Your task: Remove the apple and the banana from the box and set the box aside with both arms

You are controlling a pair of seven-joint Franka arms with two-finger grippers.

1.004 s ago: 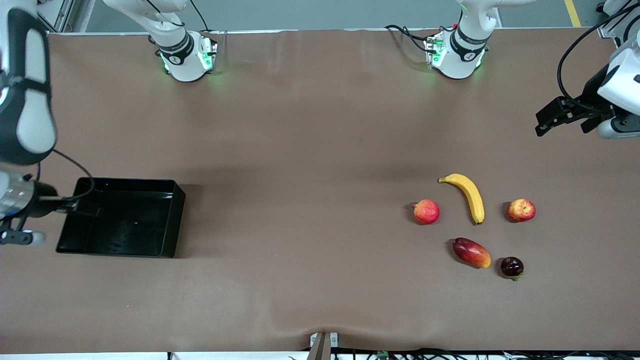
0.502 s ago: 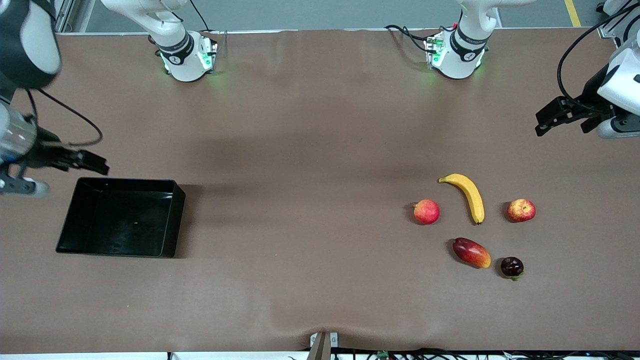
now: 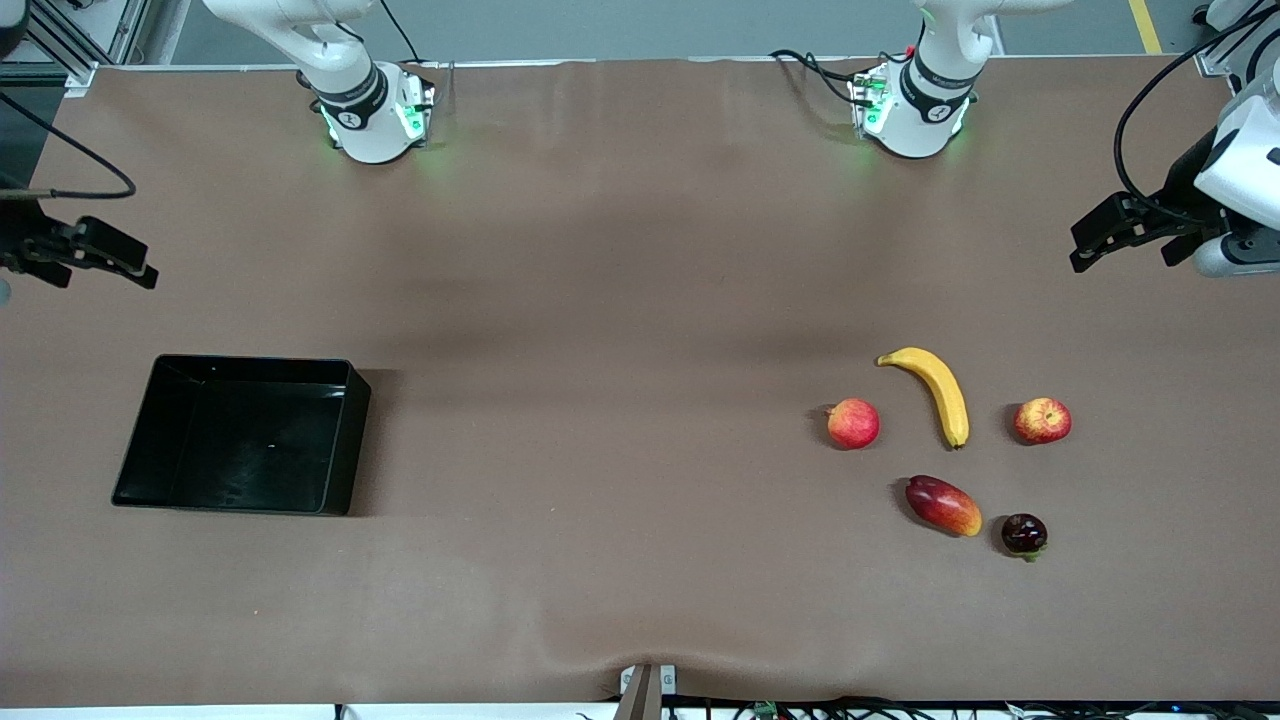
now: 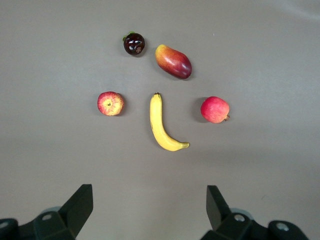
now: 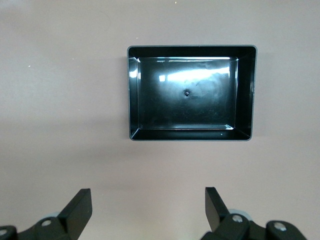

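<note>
A pinkish-red fruit (image 3: pixel 853 423), a mango-like fruit (image 3: pixel 943 505) and a dark fruit (image 3: pixel 1024 534) lie on the brown table (image 3: pixel 640 300).

No words, labels, brand names, numbers or signs can be read anywhere in these views. A small round mark sits on the black collar of each arm's base (image 3: pixel 372 110), but it is too small to make out.

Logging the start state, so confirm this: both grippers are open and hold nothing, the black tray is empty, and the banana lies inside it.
One thing is wrong. The banana is not in the black tray; the front view shows it on the table toward the left arm's end, among the other fruits. The rest holds: the left gripper and right gripper are open and hold nothing, and the tray is empty.
</note>
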